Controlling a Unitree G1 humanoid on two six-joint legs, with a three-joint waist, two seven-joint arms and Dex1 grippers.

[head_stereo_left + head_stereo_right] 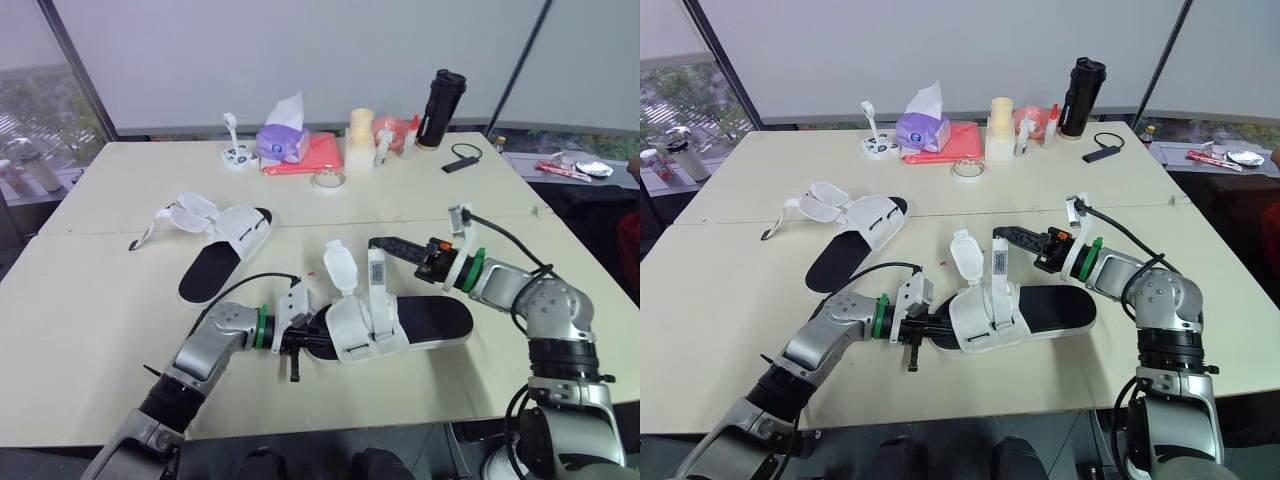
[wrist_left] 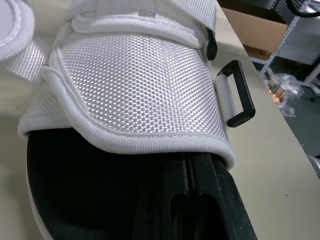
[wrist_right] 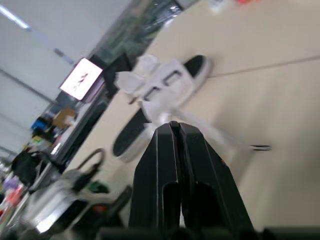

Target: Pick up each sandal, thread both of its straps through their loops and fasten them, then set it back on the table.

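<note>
White sandal (image 1: 432, 322); left claw (image 2: 186, 167) closed under its upper (image 2: 135, 90); right claw (image 1: 377, 242) closed on its upright strap (image 1: 377, 285)

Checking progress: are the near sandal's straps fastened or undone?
Undone. Both straps stand up off the near sandal; only one black loop holds a strap.

Back middle: purple soft tissue pack (image 1: 282, 143), white tissue poking up, against a flat red folder (image 1: 320, 155).
Just in front: clear tape roll (image 1: 328, 179), lying flat.
Further right: cream cylindrical tub (image 1: 361, 135), then tall black flask (image 1: 441, 108).
Underneath: pale wide table (image 1: 120, 190).
</note>
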